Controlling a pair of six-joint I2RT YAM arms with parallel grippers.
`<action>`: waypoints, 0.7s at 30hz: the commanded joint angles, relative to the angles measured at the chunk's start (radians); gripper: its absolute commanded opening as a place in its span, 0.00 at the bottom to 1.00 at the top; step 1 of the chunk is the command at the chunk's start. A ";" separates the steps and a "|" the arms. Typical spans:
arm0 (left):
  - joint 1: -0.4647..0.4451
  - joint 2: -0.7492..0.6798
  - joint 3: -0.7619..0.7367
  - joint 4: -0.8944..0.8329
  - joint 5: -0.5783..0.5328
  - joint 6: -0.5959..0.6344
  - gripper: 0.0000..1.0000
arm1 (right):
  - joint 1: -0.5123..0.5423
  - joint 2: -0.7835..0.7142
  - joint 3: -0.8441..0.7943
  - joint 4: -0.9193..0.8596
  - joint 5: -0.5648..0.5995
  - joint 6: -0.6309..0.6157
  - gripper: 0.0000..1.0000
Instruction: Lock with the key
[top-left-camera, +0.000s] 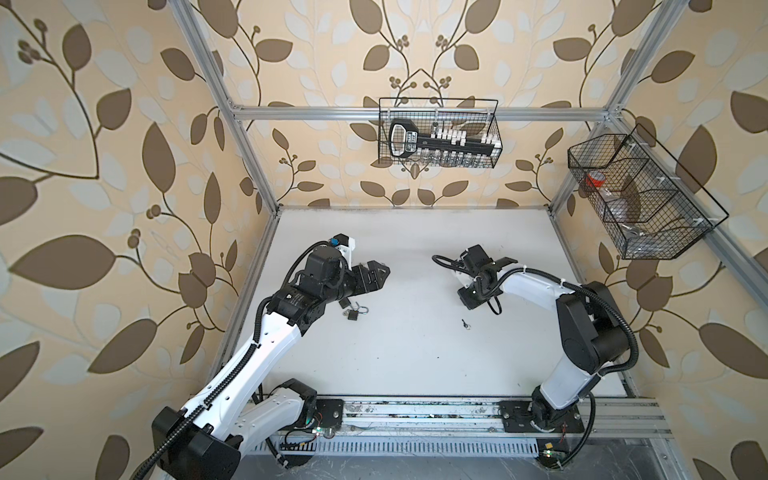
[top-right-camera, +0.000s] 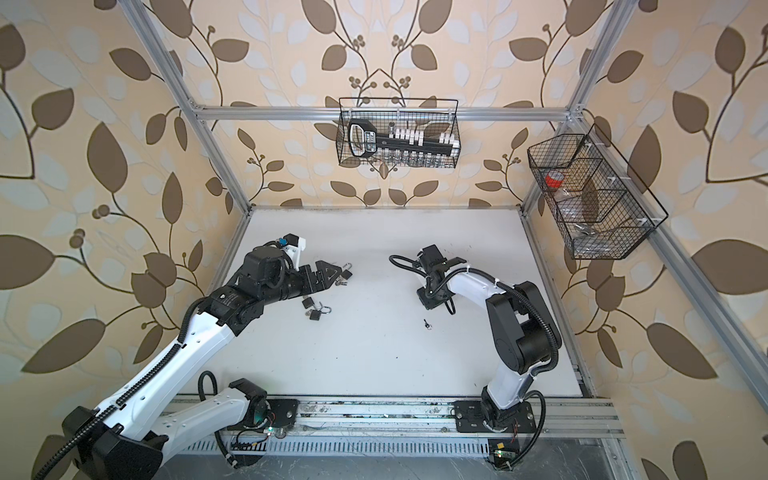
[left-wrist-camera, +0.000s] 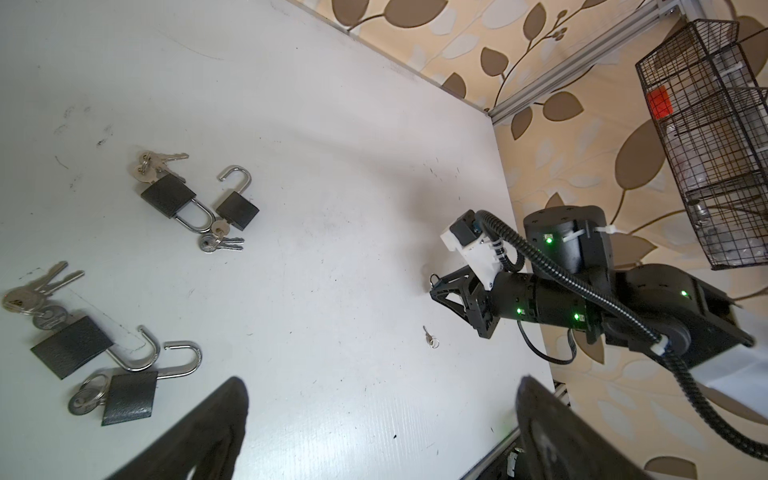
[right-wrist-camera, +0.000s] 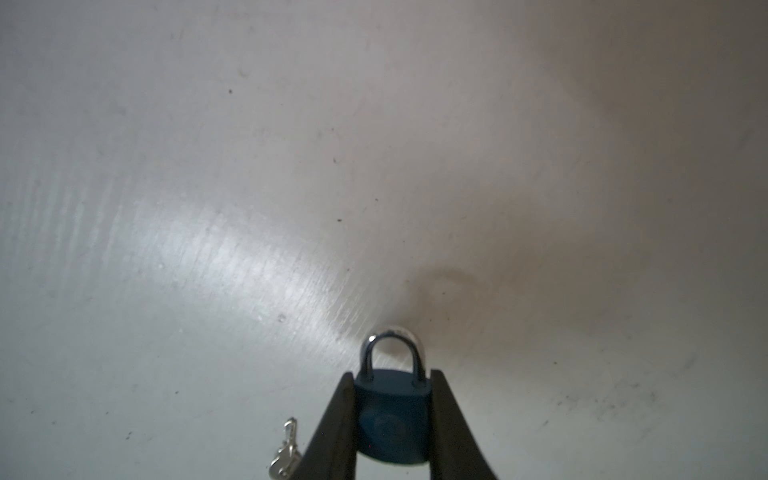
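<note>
White and lightly scuffed, the tabletop carries every loose item.

In both top views, the small silver key on a ring lies flat near the middle of the board. It is on its own, in front of the right gripper and not touching it. That gripper points down at the board, and its jaws cannot be read from this angle. The left gripper hangs over the left part of the board, spread and empty. A black padlock with an open silver shackle lies just beside it. In a top view, further black padlocks show just past its tips.

Left wrist view: the left gripper's two black fingers stand wide apart with nothing between them. Four black padlocks lie in two pairs, each with keys beside it. Three shackles are open and one appears closed. The single key lies well apart from these, near the right gripper.

Right wrist view: the right gripper is clamped on the body of a small dark blue padlock. Its silver shackle is seated in the body and projects past the fingertips toward the tabletop. The key rests on the board just outside one finger, not in the grip and not in the padlock.
</note>
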 joint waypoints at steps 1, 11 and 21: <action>0.008 -0.005 -0.002 0.018 0.018 0.004 0.99 | -0.007 0.041 0.054 0.009 -0.006 -0.013 0.04; 0.008 -0.019 0.001 -0.003 0.014 0.010 0.99 | -0.006 0.140 0.130 0.003 -0.024 -0.053 0.06; 0.010 -0.008 0.006 0.000 0.037 0.012 0.99 | -0.007 0.181 0.140 -0.029 -0.017 -0.094 0.16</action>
